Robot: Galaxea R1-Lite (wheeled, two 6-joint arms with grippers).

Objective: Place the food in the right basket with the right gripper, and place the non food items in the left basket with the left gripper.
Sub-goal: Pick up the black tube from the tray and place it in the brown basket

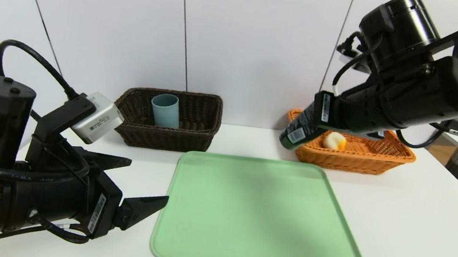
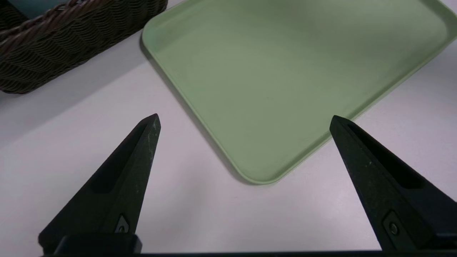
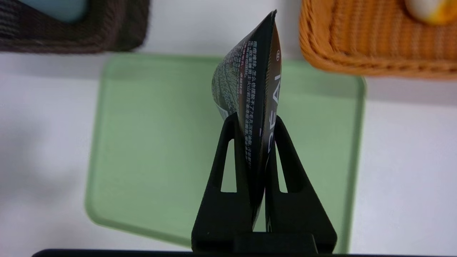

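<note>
Right gripper [image 3: 262, 123]: fingers clamped tight on a dark tube [image 3: 251, 82], gripped by its flat crimped end, round body pointing away from the wrist. In the head view the tube hangs above the table, over the tray's [image 1: 340, 242] far right corner, just short of the orange basket [image 1: 396, 161].

Left gripper [image 2: 244, 121]: fingers spread wide, holding nothing, low over the table beside the tray's near left corner.

Progress: tray bare. Brown basket [image 1: 202, 136] holds a blue cup [image 1: 165, 110]; orange basket holds one white-and-yellow item [image 1: 334, 141], seemingly food. The tube appears to be the last item; being apparently a cosmetic, it belongs left, yet the right gripper carries it.

Writing: tube shows large letters "ÉAL", likely L'Oréal, plus small Chinese print, unreadable. Barcode label on the tube.
</note>
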